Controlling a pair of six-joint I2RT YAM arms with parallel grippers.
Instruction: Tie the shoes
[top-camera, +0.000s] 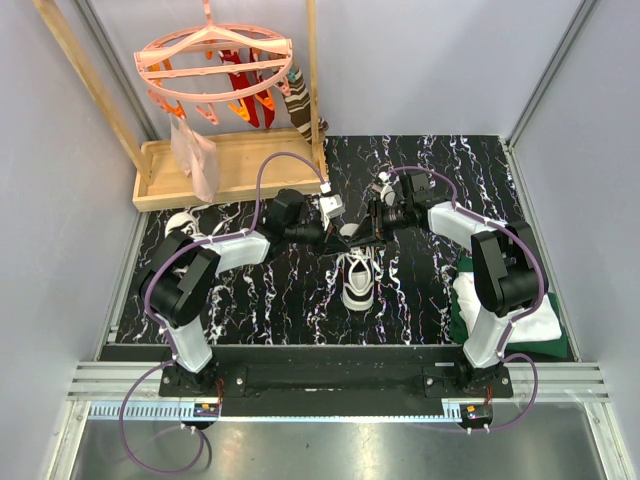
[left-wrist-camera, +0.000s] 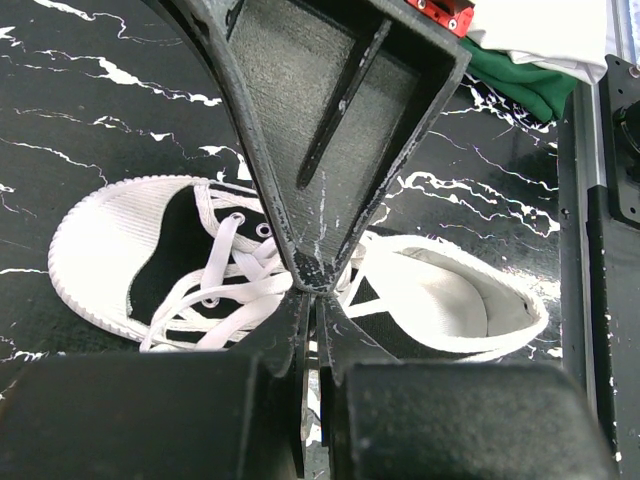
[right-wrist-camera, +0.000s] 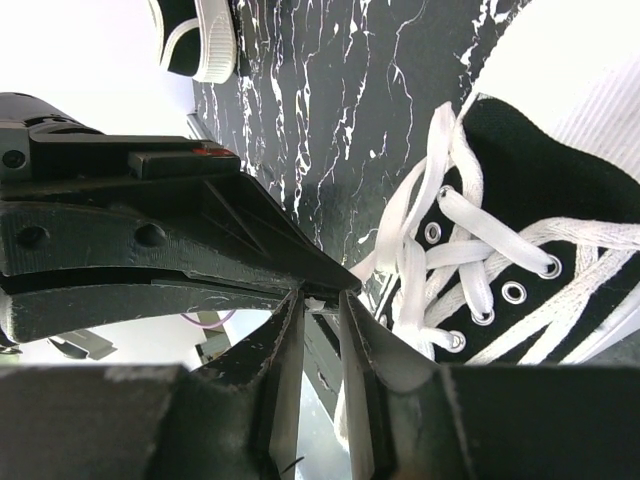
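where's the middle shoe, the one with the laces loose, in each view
top external: the shoe lies at the picture's centre.
left wrist: across the middle, white toe cap at left.
right wrist: right side, eyelets and laces showing.
shared landmark: the black marbled tabletop under it.

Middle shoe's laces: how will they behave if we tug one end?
The laces look flat and floppy, lying in loose loops, so they'll likely sag rather than hold shape. The shoe looks small, probably light; a hard tug may drag it across the table instead of tightening.
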